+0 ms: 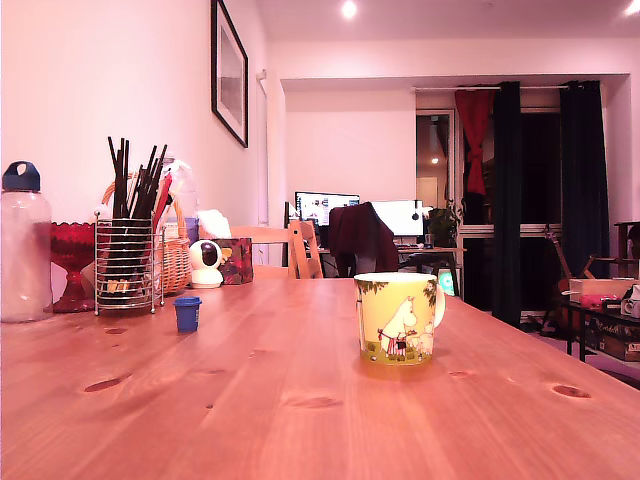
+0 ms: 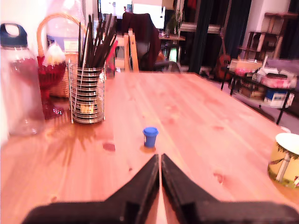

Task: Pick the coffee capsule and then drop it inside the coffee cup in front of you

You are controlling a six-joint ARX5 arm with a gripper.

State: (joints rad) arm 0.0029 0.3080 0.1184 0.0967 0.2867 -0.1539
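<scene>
And here we are at the wooden table [image 1: 300,400], with the blue coffee capsule [image 1: 187,313] standing upright on its own, flared rim up, out toward nine o'clock from the coffee cup [image 1: 397,318] in the exterior view and well apart from it. The cup sits upright on the bare wood, yellow-green with the white cartoon figure facing the camera and its pale handle poking out at three o'clock. Behind the capsule, at about eleven o'clock from it, there's a wire holder [image 1: 128,262] bristling with dark sticks, and further round at nine o'clock stands a clear bottle [image 1: 24,246] with a dark blue cap, a red glass dish [image 1: 72,255] between the two. Over to the wrist view now: the gripper [image 2: 160,161] shows as two black fingers [image 2: 140,184] pressed together, tips meeting with barely a sliver of wood between them, and nothing pinched in there. The capsule [image 2: 150,136] sits well beyond those tips, out of their reach, at roughly twelve o'clock from the fingertips. The cup [image 2: 286,160] is only partly in shot, cut off by the frame edge at three o'clock, white rim visible. The arm does not appear in the exterior view.
</scene>
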